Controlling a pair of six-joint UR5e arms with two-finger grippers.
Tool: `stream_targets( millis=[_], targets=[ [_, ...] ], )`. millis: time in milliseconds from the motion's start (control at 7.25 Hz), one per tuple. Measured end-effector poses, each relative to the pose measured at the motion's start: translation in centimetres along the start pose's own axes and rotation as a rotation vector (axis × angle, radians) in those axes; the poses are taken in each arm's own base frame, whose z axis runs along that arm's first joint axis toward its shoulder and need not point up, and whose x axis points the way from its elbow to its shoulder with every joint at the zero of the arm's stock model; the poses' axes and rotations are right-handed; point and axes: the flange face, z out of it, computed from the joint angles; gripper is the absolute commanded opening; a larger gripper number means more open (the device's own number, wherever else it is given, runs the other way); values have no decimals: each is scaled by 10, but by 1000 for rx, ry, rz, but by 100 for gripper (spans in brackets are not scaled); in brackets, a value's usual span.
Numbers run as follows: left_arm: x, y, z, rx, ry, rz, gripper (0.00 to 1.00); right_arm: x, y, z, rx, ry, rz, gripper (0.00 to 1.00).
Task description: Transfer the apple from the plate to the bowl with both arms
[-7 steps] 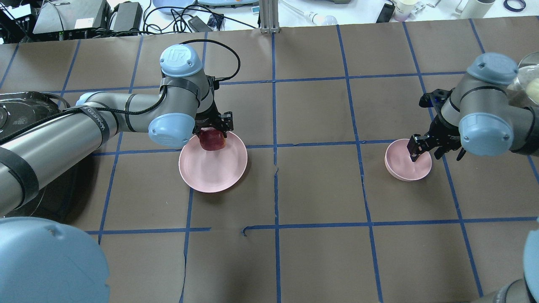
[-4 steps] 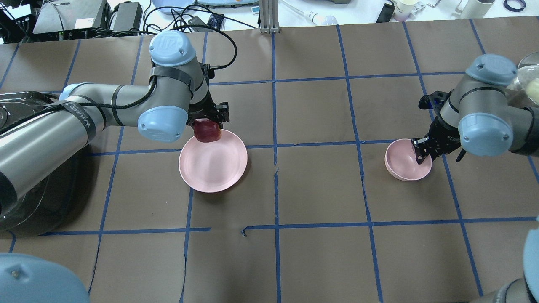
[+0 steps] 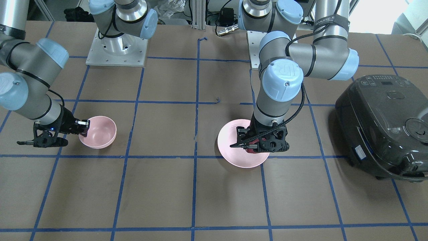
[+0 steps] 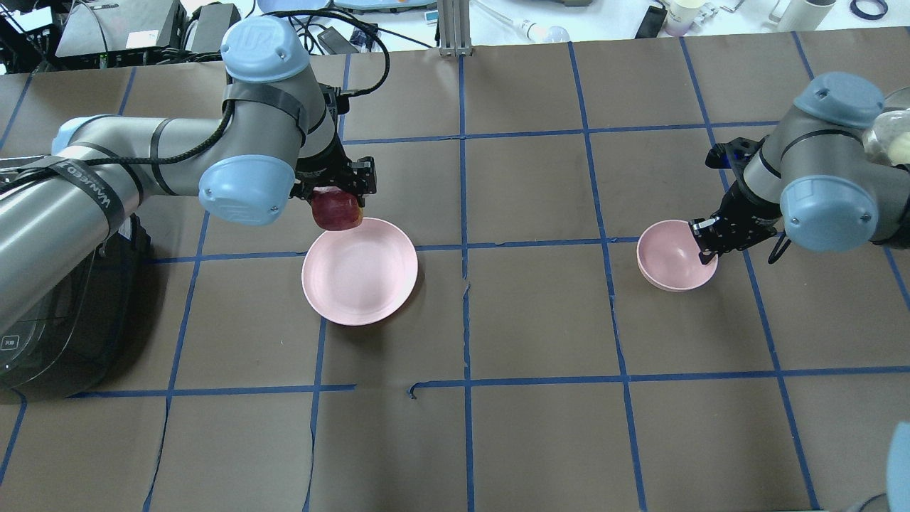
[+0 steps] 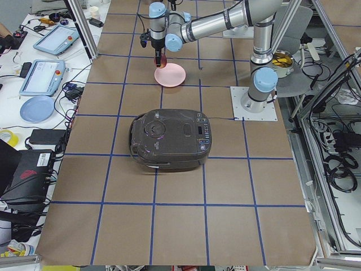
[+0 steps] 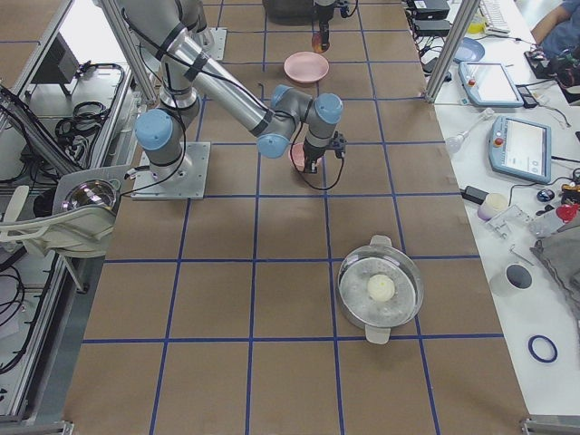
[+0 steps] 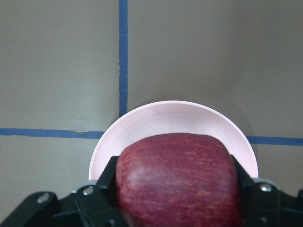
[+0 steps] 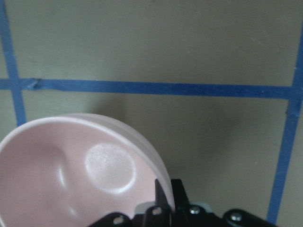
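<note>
My left gripper (image 4: 340, 193) is shut on the dark red apple (image 4: 335, 211) and holds it above the far left rim of the wide pink plate (image 4: 359, 277). In the left wrist view the apple (image 7: 177, 177) fills the space between the fingers, with the plate (image 7: 175, 118) below it. From the front the apple is mostly hidden behind the left gripper (image 3: 259, 144). My right gripper (image 4: 707, 249) is shut on the right rim of the small pink bowl (image 4: 668, 257), which tilts slightly. The right wrist view shows the rim (image 8: 142, 146) pinched between the fingers.
A dark rice cooker (image 3: 381, 124) stands on the robot's left side of the table; it also shows in the overhead view (image 4: 64, 334). A glass-lidded pot (image 6: 381, 288) sits beyond the right arm. Blue tape lines grid the brown table (image 4: 533, 320).
My left gripper has risen with the apple and moved toward the plate's far left rim. My right gripper has shut on the bowl's rim and shifted the bowl a little left.
</note>
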Motion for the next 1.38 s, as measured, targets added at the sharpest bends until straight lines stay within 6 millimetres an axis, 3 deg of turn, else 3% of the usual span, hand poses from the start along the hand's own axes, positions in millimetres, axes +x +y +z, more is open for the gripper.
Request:
stream_targets(
  millis=[138, 414, 552, 828, 966, 1103, 1241, 1379],
  targets=[
    [-3, -2, -11, -9, -12, 14, 6, -37, -3, -4, 4, -24, 16, 0],
    [-6, -4, -22, -12, -18, 22, 6, -125, 2, 8, -12, -74, 51, 0],
    [-7, -5, -25, -9, -19, 21, 6, -150, 8, 18, -30, -118, 62, 0],
    [-9, -3, -21, -20, -22, 20, 6, -163, 15, 41, -72, -160, 77, 0],
    [-9, -3, -22, -18, -21, 19, 6, -165, 17, 49, -82, -165, 78, 52],
    [-8, -4, -23, -16, -18, 18, 6, -165, 18, 53, -86, -165, 79, 93],
    [-7, -3, -23, -16, -15, 19, 6, -165, 18, 53, -84, -161, 79, 100],
    [-3, -1, -22, -18, -15, 23, 6, -164, 18, 50, -78, -152, 79, 100]
  ],
)
